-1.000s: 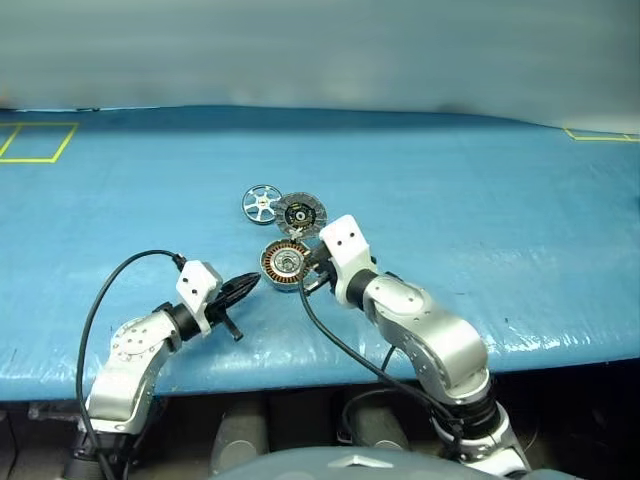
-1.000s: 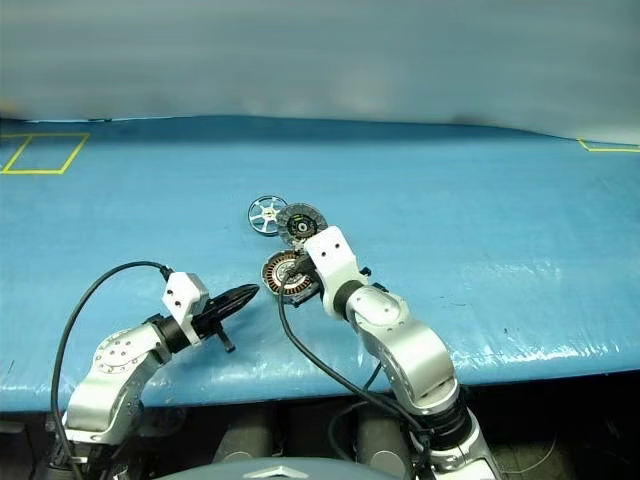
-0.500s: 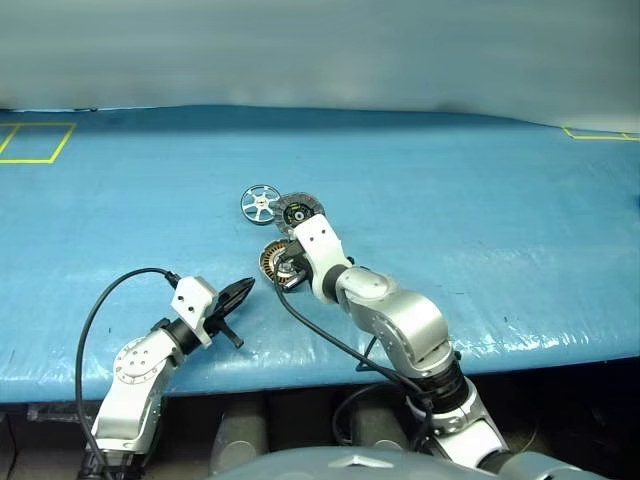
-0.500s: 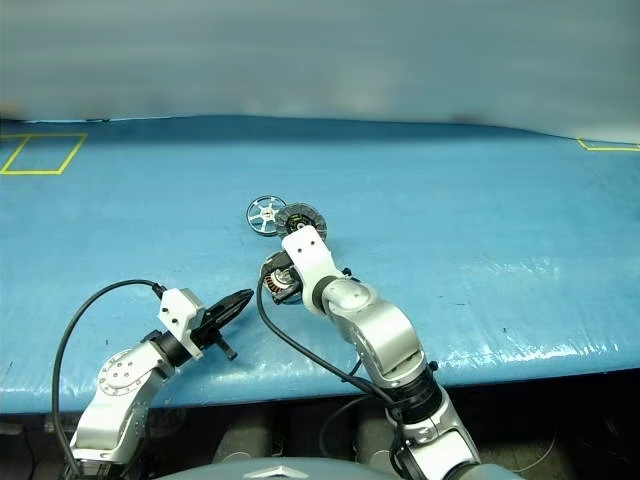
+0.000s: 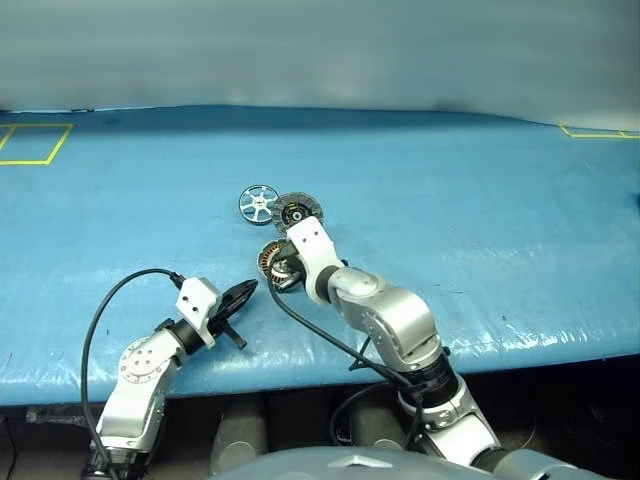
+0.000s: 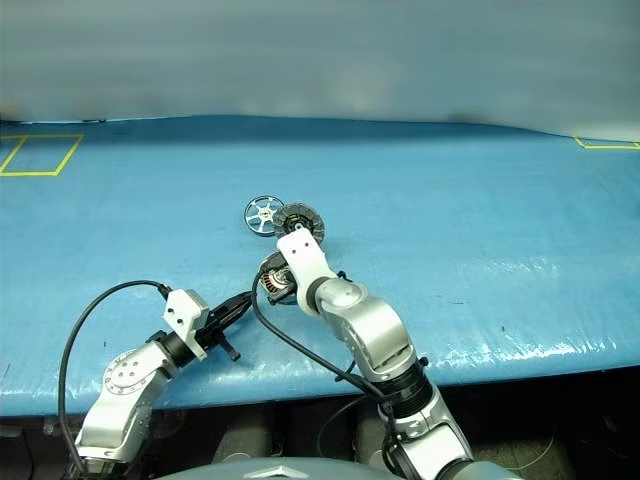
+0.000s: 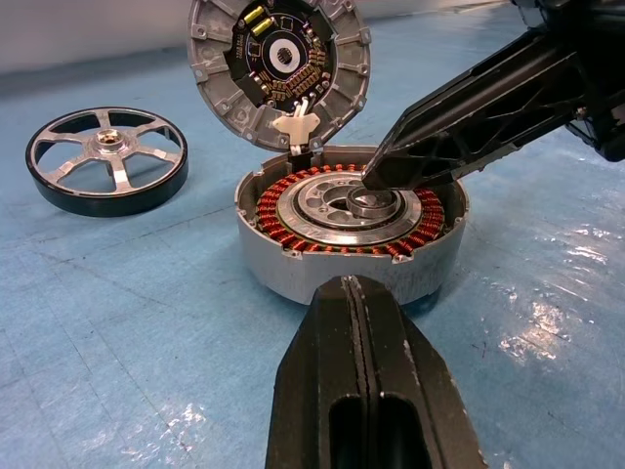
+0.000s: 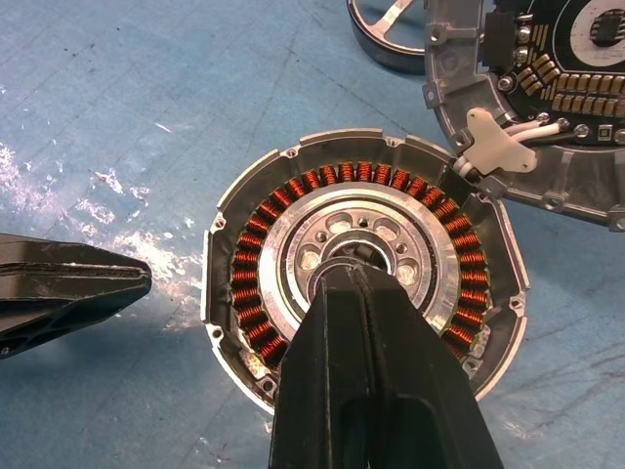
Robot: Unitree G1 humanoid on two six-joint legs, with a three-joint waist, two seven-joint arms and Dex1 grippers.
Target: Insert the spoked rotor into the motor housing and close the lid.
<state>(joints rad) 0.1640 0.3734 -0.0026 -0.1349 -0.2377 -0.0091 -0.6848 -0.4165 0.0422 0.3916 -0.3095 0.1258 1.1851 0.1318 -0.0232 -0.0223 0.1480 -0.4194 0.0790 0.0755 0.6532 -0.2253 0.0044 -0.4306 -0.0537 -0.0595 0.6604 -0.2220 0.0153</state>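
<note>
Taking the motor housing [image 7: 350, 233] as my landmark: nearest me, just short of its wall, my left gripper [image 7: 356, 293] hangs with its two fingers pressed together, holding nothing. My right gripper [image 8: 359, 278] comes in over the housing, its jaws likewise closed and empty, the tip resting at or just above the silver centre hub inside the ring of copper windings; I cannot tell whether it touches.

Beyond the housing, the lid [image 7: 280, 68] stands tilted up against its far edge, joined by a small white connector and wires, its dark inner face with yellow marks turned toward me. Further off, on the left of the housing and apart from it, the spoked rotor [image 7: 107, 158] lies flat on the blue table [image 5: 480, 220], not yet inserted.

The rotor looks rigid, polished metal, likely slippery and fairly light. I would pinch one spoke or the rim edgewise. The lid's wires look delicate, so I would swing it gently.
</note>
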